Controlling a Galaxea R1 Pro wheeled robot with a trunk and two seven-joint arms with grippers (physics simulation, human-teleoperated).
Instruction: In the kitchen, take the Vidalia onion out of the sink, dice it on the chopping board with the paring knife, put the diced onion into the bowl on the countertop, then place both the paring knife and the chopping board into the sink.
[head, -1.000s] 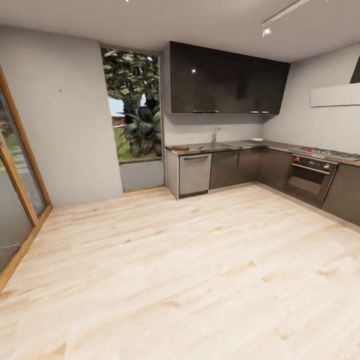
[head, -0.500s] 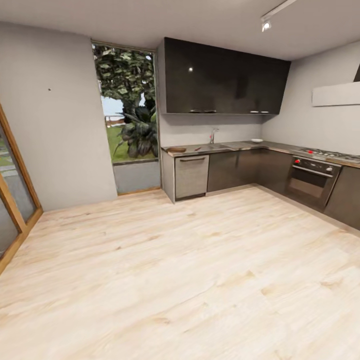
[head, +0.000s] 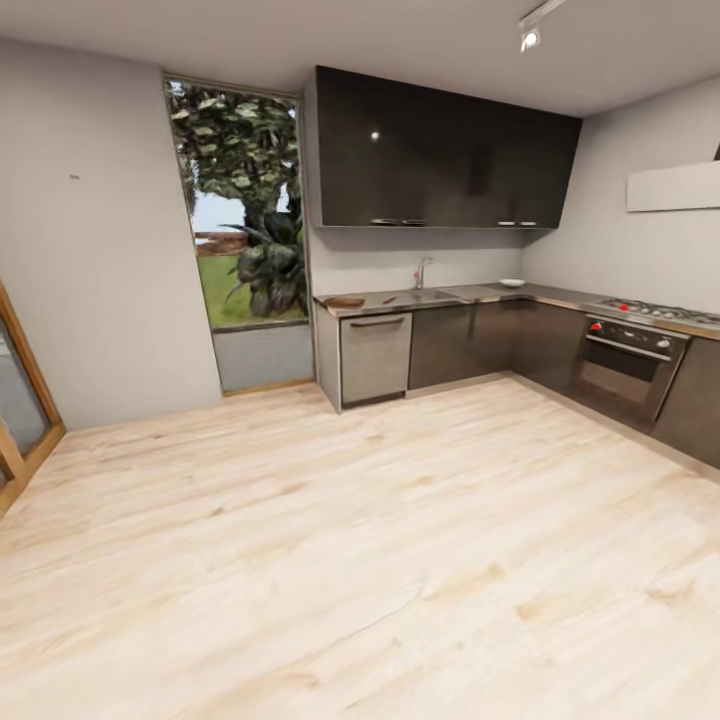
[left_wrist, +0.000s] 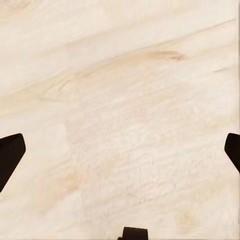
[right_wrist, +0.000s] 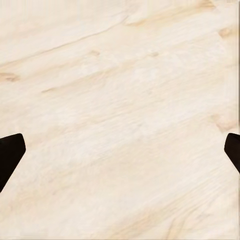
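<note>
Far across the room, the grey countertop (head: 470, 293) runs over dark cabinets. At its left end lies the brown chopping board (head: 345, 301), and the red-handled paring knife (head: 388, 299) lies just right of it. The sink (head: 432, 295) with its chrome tap (head: 421, 271) comes after that, and the white bowl (head: 513, 283) stands further right. The Vidalia onion is hidden from here. In the wrist views my left gripper (left_wrist: 120, 155) and right gripper (right_wrist: 120, 152) hang open over the wooden floor, holding nothing.
Light wood floor (head: 360, 540) stretches between me and the kitchen. An oven with a hob (head: 625, 350) stands on the right, a dishwasher front (head: 375, 355) under the board. A tall window (head: 240, 210) and a wooden door frame (head: 20, 420) are to the left.
The whole picture has shifted: the camera has turned right and come a little nearer, so the door frame slides out at the left. Nothing on the counter has moved.
</note>
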